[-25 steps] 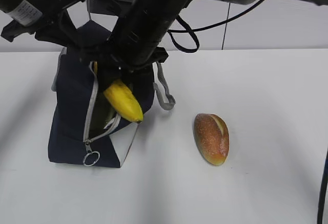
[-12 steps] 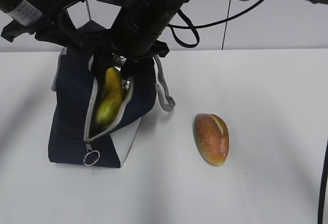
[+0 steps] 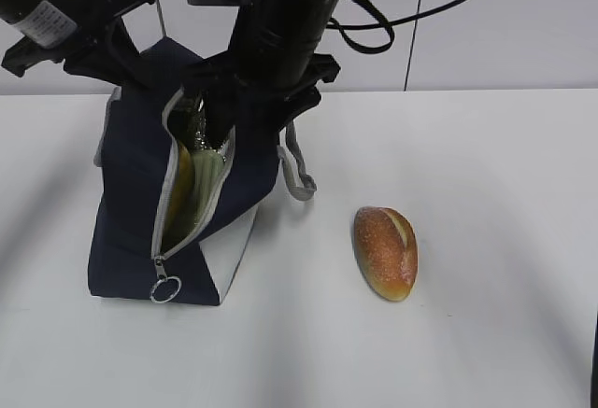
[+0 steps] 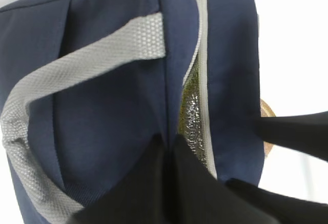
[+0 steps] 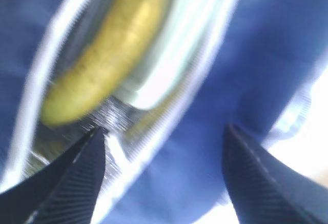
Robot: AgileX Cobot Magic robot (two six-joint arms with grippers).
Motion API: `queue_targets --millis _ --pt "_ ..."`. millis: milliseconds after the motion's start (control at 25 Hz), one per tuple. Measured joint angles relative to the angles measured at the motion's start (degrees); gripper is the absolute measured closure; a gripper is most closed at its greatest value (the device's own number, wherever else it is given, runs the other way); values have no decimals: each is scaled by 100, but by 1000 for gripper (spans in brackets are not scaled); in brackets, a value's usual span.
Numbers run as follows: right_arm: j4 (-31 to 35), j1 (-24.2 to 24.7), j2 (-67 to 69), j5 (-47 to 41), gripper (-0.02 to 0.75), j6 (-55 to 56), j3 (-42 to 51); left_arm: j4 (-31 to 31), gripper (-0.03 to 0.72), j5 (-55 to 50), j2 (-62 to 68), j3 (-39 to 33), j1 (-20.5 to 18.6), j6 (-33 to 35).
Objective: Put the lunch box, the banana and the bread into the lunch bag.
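The navy lunch bag [image 3: 131,212] stands at the left with its zipper open. Inside it the yellow banana [image 3: 180,187] lies against the pale green lid of the lunch box [image 3: 211,182]; the right wrist view also shows the banana [image 5: 110,49] and the lunch box [image 5: 169,55] in the foil-lined opening. The bread [image 3: 385,251] lies on the table to the right of the bag. My right gripper [image 5: 164,129] hangs open just above the bag's mouth, holding nothing. My left gripper [image 4: 168,149] is shut on the bag's top edge beside the zipper [image 4: 204,80].
A grey strap handle [image 3: 297,170] hangs off the bag's right side and a ring pull [image 3: 166,288] dangles at its front bottom. The white table [image 3: 486,315] runs to a pale wall behind. The right arm [image 3: 290,16] crosses above the bag.
The banana left the right gripper's jaws and slid down into the bag. The right gripper has opened wide and lifted a little. The left arm has held still.
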State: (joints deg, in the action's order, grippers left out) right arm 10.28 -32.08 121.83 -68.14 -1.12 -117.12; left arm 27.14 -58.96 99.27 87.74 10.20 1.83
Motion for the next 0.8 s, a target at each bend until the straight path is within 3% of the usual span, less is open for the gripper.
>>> queue_targets --millis 480,640,800 --pt "-924 21 -653 -296 214 -26 -240 0 691 -5 0 0 0 0" --pt "-1450 43 -1155 -299 214 77 396 0 691 -9 0 0 0 0" --pt "-1507 244 -1635 -299 214 209 1430 0 691 -16 0 0 0 0"
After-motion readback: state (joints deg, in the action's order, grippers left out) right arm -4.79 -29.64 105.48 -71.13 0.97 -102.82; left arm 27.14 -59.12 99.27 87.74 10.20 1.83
